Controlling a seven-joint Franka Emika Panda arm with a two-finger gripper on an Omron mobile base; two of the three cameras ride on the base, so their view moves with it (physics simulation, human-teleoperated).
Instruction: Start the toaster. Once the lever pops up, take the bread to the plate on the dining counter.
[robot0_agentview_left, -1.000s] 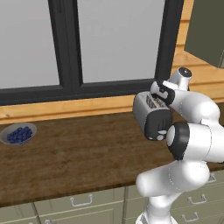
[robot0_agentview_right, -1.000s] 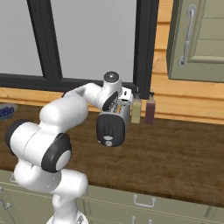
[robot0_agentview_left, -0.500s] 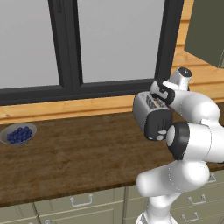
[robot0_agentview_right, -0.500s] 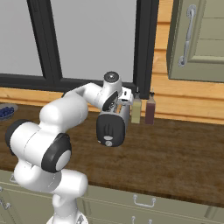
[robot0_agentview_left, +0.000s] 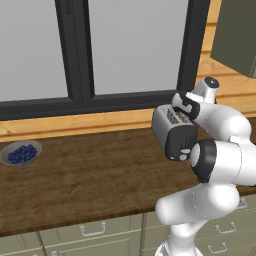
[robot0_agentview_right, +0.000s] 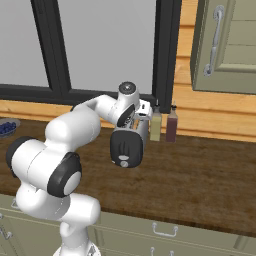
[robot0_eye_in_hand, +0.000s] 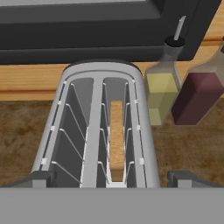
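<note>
The silver toaster (robot0_agentview_left: 169, 126) stands on the wood counter below the window, its black end panel (robot0_agentview_right: 127, 148) turned toward the robot. In the hand view the toaster (robot0_eye_in_hand: 144, 131) shows from above with two slots, and the bread (robot0_eye_in_hand: 116, 139) sits deep in the right one, tan edge up. My gripper (robot0_eye_in_hand: 112, 180) hovers just above the toaster's near end, open, a fingertip on either side of the body and nothing between them. The hand (robot0_agentview_left: 185, 106) (robot0_agentview_right: 139, 113) is over the toaster's top. The lever is too small to pick out. The plate and the dining counter are out of view.
Two bottles, one yellow (robot0_eye_in_hand: 160, 94) (robot0_agentview_right: 156, 125) and one dark red (robot0_eye_in_hand: 199, 94) (robot0_agentview_right: 171, 125), stand close to the toaster's far right side against the wall. A grey bowl of blueberries (robot0_agentview_left: 20, 152) sits far left on the counter. A cabinet (robot0_agentview_right: 225, 45) hangs upper right.
</note>
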